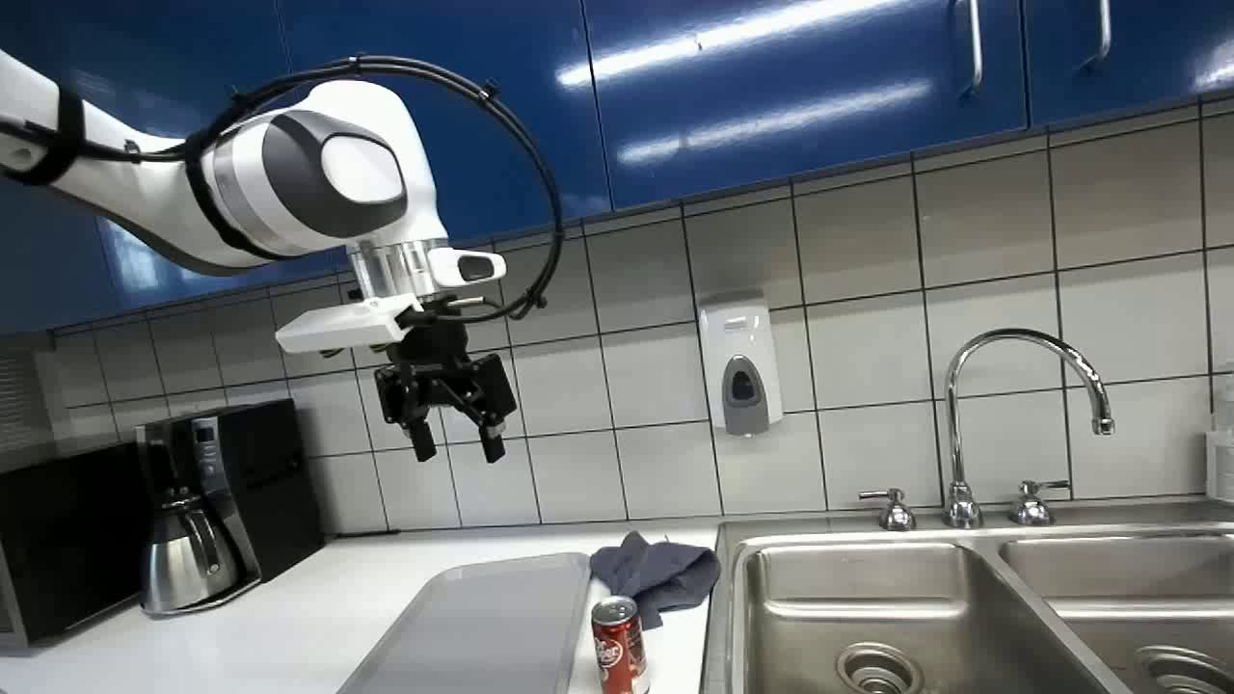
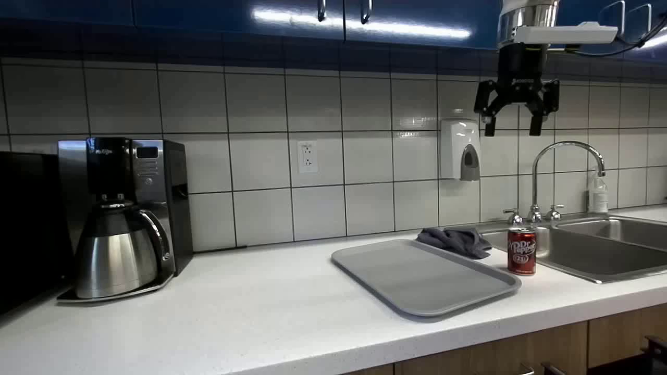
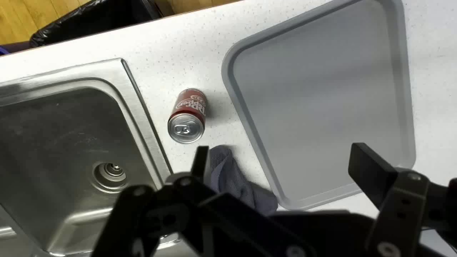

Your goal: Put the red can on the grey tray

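The red can (image 1: 622, 651) stands upright on the white counter between the grey tray and the sink. It also shows in an exterior view (image 2: 521, 253) and in the wrist view (image 3: 190, 105). The grey tray (image 1: 487, 627) lies flat beside the can, with nothing on it. It also shows in an exterior view (image 2: 424, 281) and in the wrist view (image 3: 321, 96). My gripper (image 1: 459, 447) is open and empty, high above the counter. In the wrist view the fingers (image 3: 280, 159) are wide apart. The can lies beyond the left finger, and the tray shows between and beyond the fingers.
A dark grey cloth (image 2: 456, 242) lies by the tray's back corner. The steel sink (image 1: 858, 609) is beside the can, with a tall faucet (image 1: 954, 414). A soap dispenser (image 1: 739, 361) hangs on the wall. A coffee maker (image 2: 174, 208) stands at the far end. Blue cabinets (image 1: 771, 87) hang above.
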Robot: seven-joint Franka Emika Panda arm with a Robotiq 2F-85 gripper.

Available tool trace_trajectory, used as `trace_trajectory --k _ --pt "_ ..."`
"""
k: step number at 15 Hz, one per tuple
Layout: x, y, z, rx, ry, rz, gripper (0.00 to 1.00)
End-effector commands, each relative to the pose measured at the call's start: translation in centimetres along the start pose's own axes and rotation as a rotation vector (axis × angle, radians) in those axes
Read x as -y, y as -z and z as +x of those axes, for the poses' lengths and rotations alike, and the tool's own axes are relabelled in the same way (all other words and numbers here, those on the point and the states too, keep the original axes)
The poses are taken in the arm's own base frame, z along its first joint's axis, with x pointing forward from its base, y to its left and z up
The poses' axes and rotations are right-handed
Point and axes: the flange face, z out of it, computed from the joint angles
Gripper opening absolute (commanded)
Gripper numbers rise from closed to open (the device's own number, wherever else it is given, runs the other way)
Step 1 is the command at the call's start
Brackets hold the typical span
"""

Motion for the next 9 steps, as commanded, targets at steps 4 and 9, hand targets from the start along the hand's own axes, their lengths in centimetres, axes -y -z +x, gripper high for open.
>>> trace_trajectory --k 4,9 --pt "0.0 0.0 0.0 0.002 0.0 0.0 1.0" --pt "-0.8 -2.0 -1.0 0.023 0.018 -0.021 1.0"
